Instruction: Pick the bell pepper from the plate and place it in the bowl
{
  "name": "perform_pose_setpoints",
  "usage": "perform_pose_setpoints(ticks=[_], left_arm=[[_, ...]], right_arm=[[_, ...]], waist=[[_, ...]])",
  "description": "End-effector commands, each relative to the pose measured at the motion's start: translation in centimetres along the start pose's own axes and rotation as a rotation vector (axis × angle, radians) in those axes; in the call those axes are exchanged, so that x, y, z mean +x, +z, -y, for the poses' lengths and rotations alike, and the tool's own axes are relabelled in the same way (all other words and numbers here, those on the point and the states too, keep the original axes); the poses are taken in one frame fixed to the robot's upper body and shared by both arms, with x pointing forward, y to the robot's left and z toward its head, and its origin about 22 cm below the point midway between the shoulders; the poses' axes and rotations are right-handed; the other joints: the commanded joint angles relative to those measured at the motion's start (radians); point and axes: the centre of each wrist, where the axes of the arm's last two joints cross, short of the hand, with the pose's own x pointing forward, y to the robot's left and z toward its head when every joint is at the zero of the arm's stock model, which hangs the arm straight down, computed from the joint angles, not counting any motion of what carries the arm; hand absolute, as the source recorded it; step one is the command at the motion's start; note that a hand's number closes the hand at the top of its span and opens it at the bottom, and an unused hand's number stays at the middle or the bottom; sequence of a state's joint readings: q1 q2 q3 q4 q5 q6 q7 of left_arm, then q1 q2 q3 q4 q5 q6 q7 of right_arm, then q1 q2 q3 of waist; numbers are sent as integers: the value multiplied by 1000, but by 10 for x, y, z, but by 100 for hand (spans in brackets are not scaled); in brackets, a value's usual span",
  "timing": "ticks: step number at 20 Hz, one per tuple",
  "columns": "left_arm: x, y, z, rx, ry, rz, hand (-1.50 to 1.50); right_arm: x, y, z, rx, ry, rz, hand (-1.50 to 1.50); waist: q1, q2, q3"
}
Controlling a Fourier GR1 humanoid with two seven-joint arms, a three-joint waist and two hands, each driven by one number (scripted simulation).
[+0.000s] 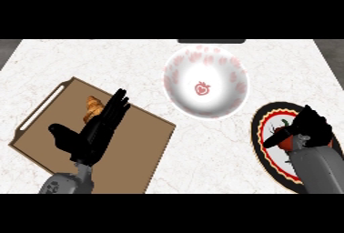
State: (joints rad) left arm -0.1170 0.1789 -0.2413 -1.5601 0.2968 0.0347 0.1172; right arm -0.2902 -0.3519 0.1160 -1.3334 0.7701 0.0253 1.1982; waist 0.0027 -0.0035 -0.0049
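- We curl our right robot hand [310, 127] around the red bell pepper [287, 142], which sits on the plate [263, 146], ready for lifting toward the bowl [205, 82].
- Our left robot hand [94, 132] rests spread over the tray [134, 150].

The surface [201, 150] looks like pale marble, smooth, with faint grey veins. The tray [134, 150] is matt brown, like wood or board (its handle [40, 111] is a cut-out slot). The bowl [205, 82] looks like glazed ceramic, glossy white with red prints. The plate [265, 145] has a smooth painted rim. Both hands, left [94, 132] and right [309, 125], are matt black; the forearm [322, 168] is smooth grey.
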Motion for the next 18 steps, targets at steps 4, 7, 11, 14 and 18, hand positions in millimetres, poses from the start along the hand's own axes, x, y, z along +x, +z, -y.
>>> perform_pose_setpoints(ticks=[4, 7, 11, 14, 18], left_arm=[[9, 1, -9, 13, 4, 4, 0], [1, -4, 1, 1, -3, 8, 0], [16, -6, 1, 11, -11, -3, 0], [18, 1, -27, 6, -9, 6, 0], [3, 7, -4, 11, -7, -11, 0]], right_arm=[[-11, 6, -16, -18, 4, -89, 150], [-8, 11, -26, -43, 13, -54, 150], [-7, -10, -19, -51, 29, -29, 150], [10, 10, -27, -49, 48, -30, 150], [16, 6, -23, -93, 87, -34, 150]], waist=[[-4, 3, 5], [-6, 3, 5], [-1, 3, 5], [2, 3, 5], [5, 3, 5]])
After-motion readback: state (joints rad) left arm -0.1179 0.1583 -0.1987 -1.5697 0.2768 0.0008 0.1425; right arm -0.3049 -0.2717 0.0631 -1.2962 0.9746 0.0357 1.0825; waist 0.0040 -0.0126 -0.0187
